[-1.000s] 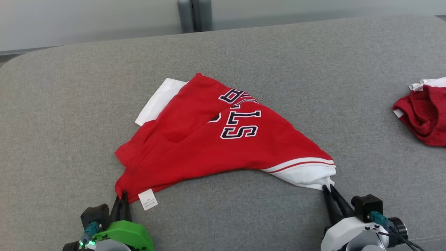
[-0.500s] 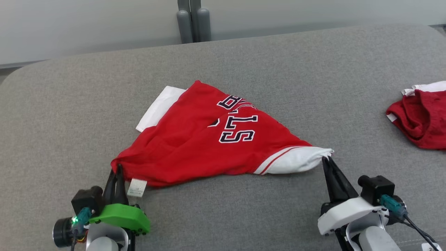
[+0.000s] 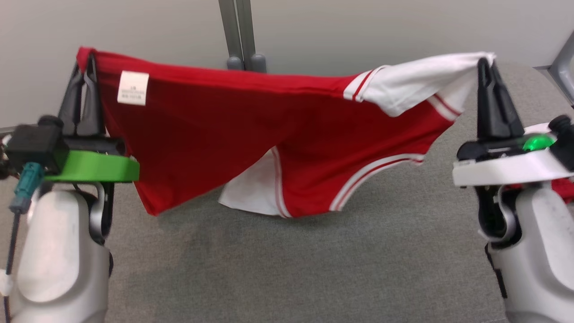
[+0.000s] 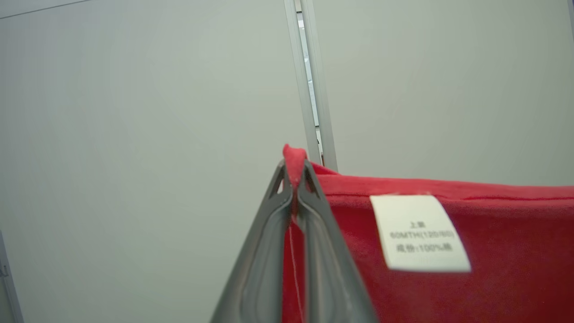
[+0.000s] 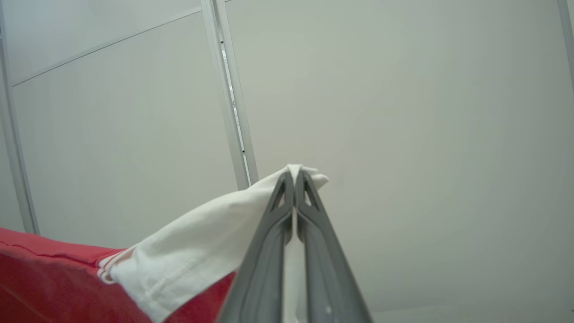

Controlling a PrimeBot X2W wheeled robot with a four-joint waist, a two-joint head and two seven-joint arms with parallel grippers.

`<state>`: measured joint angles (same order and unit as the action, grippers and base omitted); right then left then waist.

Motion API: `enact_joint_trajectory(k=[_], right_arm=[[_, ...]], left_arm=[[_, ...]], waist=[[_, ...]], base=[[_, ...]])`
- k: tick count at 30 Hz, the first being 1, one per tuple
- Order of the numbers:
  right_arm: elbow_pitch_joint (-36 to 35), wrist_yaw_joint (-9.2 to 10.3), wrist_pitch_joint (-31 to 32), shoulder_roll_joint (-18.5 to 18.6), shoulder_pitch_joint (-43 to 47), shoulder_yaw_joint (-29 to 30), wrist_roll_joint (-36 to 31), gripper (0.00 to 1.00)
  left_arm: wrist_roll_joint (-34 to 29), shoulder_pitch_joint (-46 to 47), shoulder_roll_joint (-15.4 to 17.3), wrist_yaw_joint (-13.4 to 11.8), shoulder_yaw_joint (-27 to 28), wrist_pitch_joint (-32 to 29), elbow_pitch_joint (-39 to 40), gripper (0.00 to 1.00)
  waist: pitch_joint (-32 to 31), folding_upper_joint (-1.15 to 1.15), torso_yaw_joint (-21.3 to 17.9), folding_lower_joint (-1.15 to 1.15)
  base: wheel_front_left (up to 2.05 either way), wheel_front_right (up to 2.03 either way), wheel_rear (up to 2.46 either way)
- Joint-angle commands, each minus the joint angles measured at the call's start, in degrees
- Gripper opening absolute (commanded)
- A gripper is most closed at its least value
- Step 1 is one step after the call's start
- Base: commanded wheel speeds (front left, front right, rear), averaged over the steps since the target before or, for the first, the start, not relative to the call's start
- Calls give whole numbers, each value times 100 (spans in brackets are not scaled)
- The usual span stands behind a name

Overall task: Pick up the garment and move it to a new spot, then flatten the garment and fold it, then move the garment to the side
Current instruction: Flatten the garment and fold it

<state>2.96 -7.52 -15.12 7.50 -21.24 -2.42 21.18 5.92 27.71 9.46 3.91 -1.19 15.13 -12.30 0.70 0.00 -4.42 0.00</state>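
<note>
– Pincers in the head view: how are they found?
– Both are pressed together on cloth. The left pincer (image 3: 86, 63) is clamped on a red corner of the shirt (image 3: 215, 134), and the right pincer (image 3: 486, 65) on its white sleeve end (image 3: 417, 80). The shirt is held stretched in the air between them, above the grey cushion (image 3: 314, 269), presumably so that it can be carried and laid out flat at a new spot.
– What is obscured there?
– The lower folds are bunched, so the shirt's full outline cannot be traced. A red scrap (image 3: 566, 188) behind the right arm cannot be identified.
– And the left wrist view?
– The red corner is seen nipped in the left pincer (image 4: 294, 179). The care label (image 4: 419, 233) is blurred, and its print can barely be read. The rest of the shirt is cut off by the frame.
– The right wrist view?
– White fabric is seen pinched in the right pincer (image 5: 295, 179). The hanging red body is cropped at the lower left.
</note>
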Motion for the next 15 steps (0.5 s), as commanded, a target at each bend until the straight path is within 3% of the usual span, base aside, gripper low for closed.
enact_joint_trajectory(k=[1, 8, 15], right_arm=[[-106, 6, -2, 97, -246, 36, 67, 0], [-279, 6, -1, 564, -1355, -11, 215, 0], [41, 6, 193, 925, -2430, -26, 326, 0]], left_arm=[[-76, 258, 97, 49, -3, 0, 38, 0], [-134, 1441, 443, 186, -145, -122, -21, 0], [-185, 2515, 566, 228, -311, -574, -228, 0]], waist=[[-34, 0, -16, 0], [17, 0, 0, 0], [879, 0, 72, 0]], base=[[0, 0, 0], [0, 0, 0], [0, 0, 0]])
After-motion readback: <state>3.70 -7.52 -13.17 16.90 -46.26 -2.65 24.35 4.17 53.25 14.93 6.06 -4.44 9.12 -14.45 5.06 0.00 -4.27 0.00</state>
